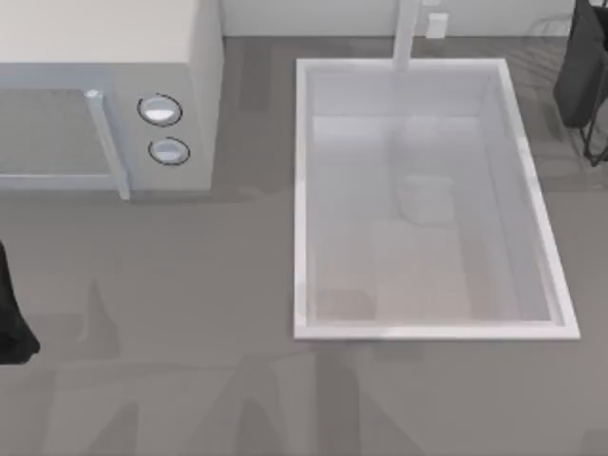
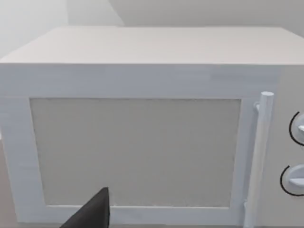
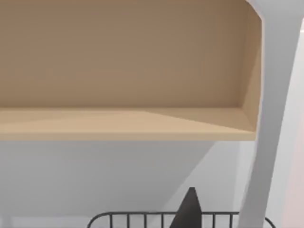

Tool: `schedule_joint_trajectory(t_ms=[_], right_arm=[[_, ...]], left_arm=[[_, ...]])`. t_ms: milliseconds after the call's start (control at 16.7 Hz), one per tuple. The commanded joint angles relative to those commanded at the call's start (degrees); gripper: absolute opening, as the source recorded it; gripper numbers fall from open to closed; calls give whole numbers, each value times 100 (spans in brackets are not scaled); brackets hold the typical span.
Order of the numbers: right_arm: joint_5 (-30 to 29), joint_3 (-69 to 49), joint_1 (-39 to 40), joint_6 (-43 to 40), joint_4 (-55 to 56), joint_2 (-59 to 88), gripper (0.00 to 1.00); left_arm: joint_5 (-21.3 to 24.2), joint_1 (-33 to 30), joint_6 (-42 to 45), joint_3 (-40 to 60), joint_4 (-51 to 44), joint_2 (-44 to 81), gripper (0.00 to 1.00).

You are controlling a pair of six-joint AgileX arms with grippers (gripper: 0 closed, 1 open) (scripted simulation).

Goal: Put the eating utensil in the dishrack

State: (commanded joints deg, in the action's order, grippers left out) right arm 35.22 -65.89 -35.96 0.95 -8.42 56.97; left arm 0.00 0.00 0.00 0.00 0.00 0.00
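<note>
At the far right edge of the top view, near the back, is the dark holder of the dishrack [image 1: 597, 142], whose thin black wires show just below it. From the right wrist view, the rack's wire rim [image 3: 142, 216] runs just beneath my right pincer [image 3: 190, 209], of which a single dark fingertip shows; I cannot tell how far it is open or whether it holds anything. Beyond the fingertip stands a tan wooden shelf [image 3: 128, 123]. My left arm sits parked at the left edge of the surface [image 1: 190, 285], its pincer [image 2: 92, 213] facing the white microwave [image 2: 142, 142]. Between the arms lies the white sink [image 1: 304, 190].
</note>
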Motion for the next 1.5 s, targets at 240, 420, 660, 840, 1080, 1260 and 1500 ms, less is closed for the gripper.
schedule_joint_trajectory(t_ms=[240,420,660,840,1080,1260,1500], right_arm=[[-125,2,367,4,617,551,0],[-469,162,686,1,1555,1561,0],[-1060,383,859,0,3437,2862,0],[-1513,548,1127,2,4625,3736,0],[-1901,920,1755,-2,5476,4522,0],[-1934,982,1838,-2,5558,4599,0],[-1934,982,1838,-2,5558,4599,15]], left_arm=[[0,0,0,0,0,0,100],[0,0,0,0,0,0,100],[0,0,0,0,0,0,100],[0,0,0,0,0,0,100],[0,0,0,0,0,0,100],[0,0,0,0,0,0,100],[0,0,0,0,0,0,100]])
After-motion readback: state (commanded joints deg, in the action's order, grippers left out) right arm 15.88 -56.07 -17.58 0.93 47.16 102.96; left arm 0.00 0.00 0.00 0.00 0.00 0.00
